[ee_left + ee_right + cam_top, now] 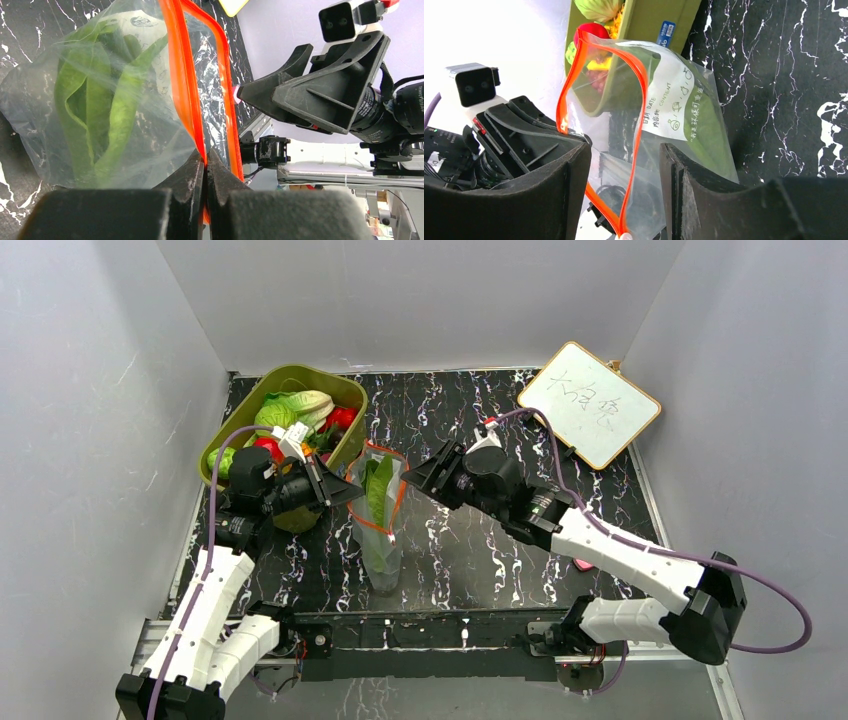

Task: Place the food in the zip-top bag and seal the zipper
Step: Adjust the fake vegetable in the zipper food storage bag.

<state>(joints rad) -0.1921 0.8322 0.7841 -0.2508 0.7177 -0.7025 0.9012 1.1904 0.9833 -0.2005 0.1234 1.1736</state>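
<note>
The zip-top bag (pixel 381 525) stands on the black marble table with its mouth open and a long green leaf (pixel 378 490) inside. My left gripper (pixel 343 490) is shut on the zipper's red-orange strip (pixel 181 75); its fingertips (pixel 205 161) pinch it. My right gripper (pixel 425 475) is open on the bag's other side. In the right wrist view its fingers (pixel 625 150) stand either side of the bag's edge (pixel 639 100), above the white slider tab (pixel 625 236). The rest of the food, cabbage (pixel 300 405) and red fruit (pixel 342 418), lies in the olive tub (pixel 345 390).
A white wood-framed board (pixel 590 403) lies at the back right. A small pink thing (pixel 583 563) lies beside the right arm. Grey walls close in both sides and the back. The tub stands just behind my left gripper.
</note>
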